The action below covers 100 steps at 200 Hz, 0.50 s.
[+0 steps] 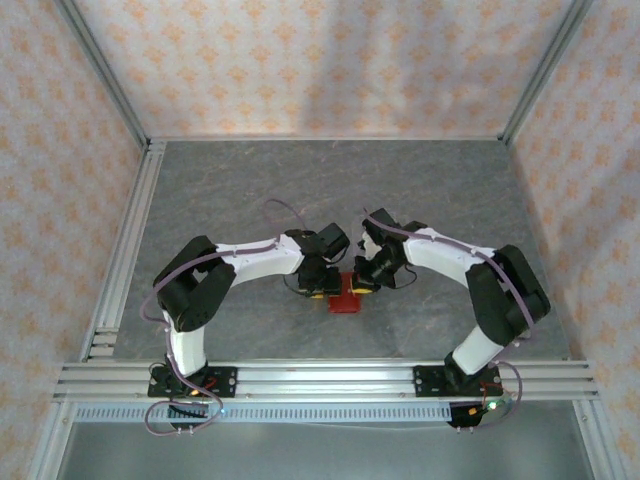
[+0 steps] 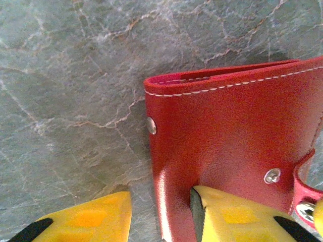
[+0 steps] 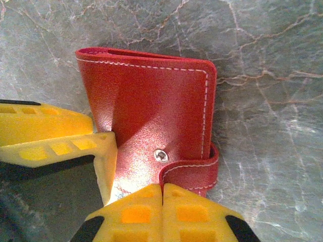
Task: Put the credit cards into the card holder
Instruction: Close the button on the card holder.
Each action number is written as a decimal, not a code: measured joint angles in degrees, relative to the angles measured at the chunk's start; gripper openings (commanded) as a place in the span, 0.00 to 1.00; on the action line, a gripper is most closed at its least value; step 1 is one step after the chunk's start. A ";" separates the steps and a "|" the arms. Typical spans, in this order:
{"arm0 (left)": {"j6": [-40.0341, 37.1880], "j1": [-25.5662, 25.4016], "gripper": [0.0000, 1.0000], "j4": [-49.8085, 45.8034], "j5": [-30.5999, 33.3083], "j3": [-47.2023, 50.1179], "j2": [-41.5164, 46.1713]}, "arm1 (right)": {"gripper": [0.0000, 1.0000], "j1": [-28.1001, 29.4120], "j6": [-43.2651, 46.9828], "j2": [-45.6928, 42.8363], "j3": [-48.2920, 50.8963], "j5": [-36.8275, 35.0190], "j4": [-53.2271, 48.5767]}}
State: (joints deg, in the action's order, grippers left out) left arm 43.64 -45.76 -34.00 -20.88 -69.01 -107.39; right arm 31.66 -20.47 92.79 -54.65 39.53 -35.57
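Two grippers at the flat red stitched-leather folding wallet (image 3: 151,106): left gripper (image 2: 160,201) half open astride its edge, gripping nothing; right gripper (image 3: 162,194) closed tight beside snap tab (image 3: 214,161) (pinch unclear).

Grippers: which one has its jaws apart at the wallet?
The left gripper: its yellow jaws stand apart, with the edge of the red wallet between them. The jaws of the right gripper are pressed together beside the wallet's snap strap.

Arms (image 1: 255,260): white links, black joints
Cables (image 1: 283,207): purple-grey, looping along each arm
Fingers (image 3: 136,212): yellow, ribbed, black bases
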 measured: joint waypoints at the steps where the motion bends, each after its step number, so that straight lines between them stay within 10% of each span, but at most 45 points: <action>1: 0.00 0.00 0.37 0.04 0.00 0.07 0.00 | 0.02 0.00 -0.02 0.04 0.00 0.04 0.02; 100: 0.02 -0.22 0.37 0.90 -0.13 0.50 0.09 | 0.07 -0.02 -0.48 1.03 -0.55 1.68 0.13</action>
State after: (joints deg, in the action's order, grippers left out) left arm 43.66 -45.98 -33.10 -21.02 -68.51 -107.31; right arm 31.64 -20.95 93.82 -55.20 41.21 -35.44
